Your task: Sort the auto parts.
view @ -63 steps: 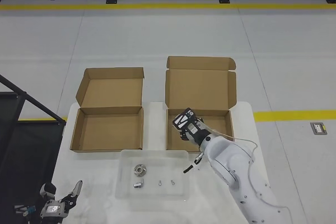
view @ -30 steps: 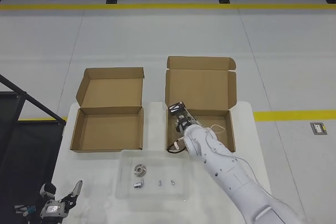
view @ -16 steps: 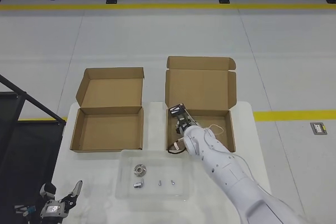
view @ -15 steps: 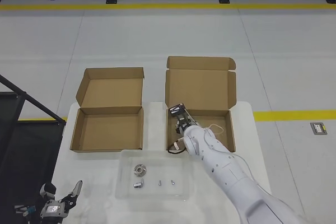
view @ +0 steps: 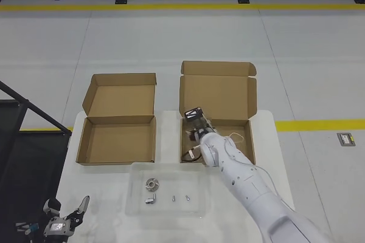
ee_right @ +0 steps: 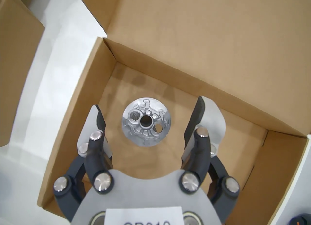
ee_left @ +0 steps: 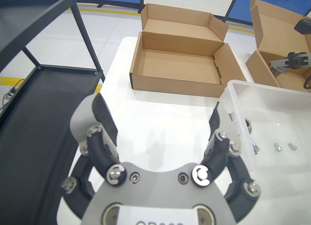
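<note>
two cardboard boxes [view: 115,143], one clear bin [view: 170,173]

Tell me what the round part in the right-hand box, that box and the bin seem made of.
Round part: likely cast metal, dull silver-grey with soft glints.
Box: brown cardboard, matte, with folded flaps.
Bin: clear plastic, probably; the table shows through its walls.

white table [view: 168,138] | left box [view: 117,144]; right box [view: 246,131]; clear bin [view: 140,174]
</note>
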You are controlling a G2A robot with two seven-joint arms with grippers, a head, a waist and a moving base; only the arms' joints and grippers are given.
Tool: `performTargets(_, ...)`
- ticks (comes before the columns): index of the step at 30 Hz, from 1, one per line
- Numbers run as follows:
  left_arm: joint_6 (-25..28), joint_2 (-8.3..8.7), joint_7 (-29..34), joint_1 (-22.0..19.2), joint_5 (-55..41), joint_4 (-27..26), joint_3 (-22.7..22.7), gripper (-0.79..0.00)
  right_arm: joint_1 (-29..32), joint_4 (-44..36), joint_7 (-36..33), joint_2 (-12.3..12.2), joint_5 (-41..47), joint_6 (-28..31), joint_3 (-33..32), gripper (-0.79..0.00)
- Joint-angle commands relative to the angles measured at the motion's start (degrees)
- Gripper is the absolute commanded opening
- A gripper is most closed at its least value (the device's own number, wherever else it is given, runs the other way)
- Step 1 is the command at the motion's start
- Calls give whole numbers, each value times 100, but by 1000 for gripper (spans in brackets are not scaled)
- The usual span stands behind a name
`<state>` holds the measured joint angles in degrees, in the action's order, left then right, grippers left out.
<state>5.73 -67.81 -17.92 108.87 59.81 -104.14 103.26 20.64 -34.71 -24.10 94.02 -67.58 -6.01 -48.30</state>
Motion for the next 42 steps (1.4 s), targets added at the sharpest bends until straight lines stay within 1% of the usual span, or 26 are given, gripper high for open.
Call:
performTargets(1,0,0,0,0,0,0,0,0,124,-382,0,-87,-89,174,-110,-74)
performTargets(4,0,0,0,0,0,0,0,0,353,-971,-128,-220,-300,311,-267,-62)
performTargets(6,0,0,0,0,0,0,0,0,594,-1511,-242,-335,-474,426,-427,-52)
performTargets(7,0,0,0,0,0,0,0,0,782,-1907,-340,-415,-589,497,-553,-46)
performTargets(9,0,0,0,0,0,0,0,0,1044,-2421,-477,-513,-721,621,-722,-43)
performTargets(10,0,0,0,0,0,0,0,0,1259,-2833,-591,-585,-828,732,-851,-40)
performTargets(13,0,0,0,0,0,0,0,0,1664,-3578,-813,-706,-984,1012,-1080,-37)
performTargets(16,0,0,0,0,0,0,0,0,2026,-4228,-1072,-796,-1023,1565,-1190,0)
performTargets(19,0,0,0,0,0,0,0,0,2227,-4640,-1399,-863,-1069,2244,-1179,0)
performTargets(20,0,0,0,0,0,0,0,0,2276,-4743,-1618,-888,-1072,2544,-1166,0)
performTargets(22,0,0,0,0,0,0,0,0,2286,-4868,-2042,-916,-1112,2896,-1123,0)
performTargets(33,0,0,0,0,0,0,0,0,2281,-4886,-2115,-921,-1131,2933,-1120,0)
performTargets(36,0,0,0,0,0,0,0,0,2369,-4967,-2062,-923,-1306,2776,-1062,0)
performTargets(38,0,0,0,0,0,0,0,0,2411,-5076,-2044,-927,-1319,2985,-966,0)
performTargets(39,0,0,0,0,0,0,0,0,2380,-5079,-2139,-926,-1309,3131,-910,0)
performTargets(42,0,0,0,0,0,0,0,0,2298,-5065,-2458,-905,-1278,3271,-742,0)
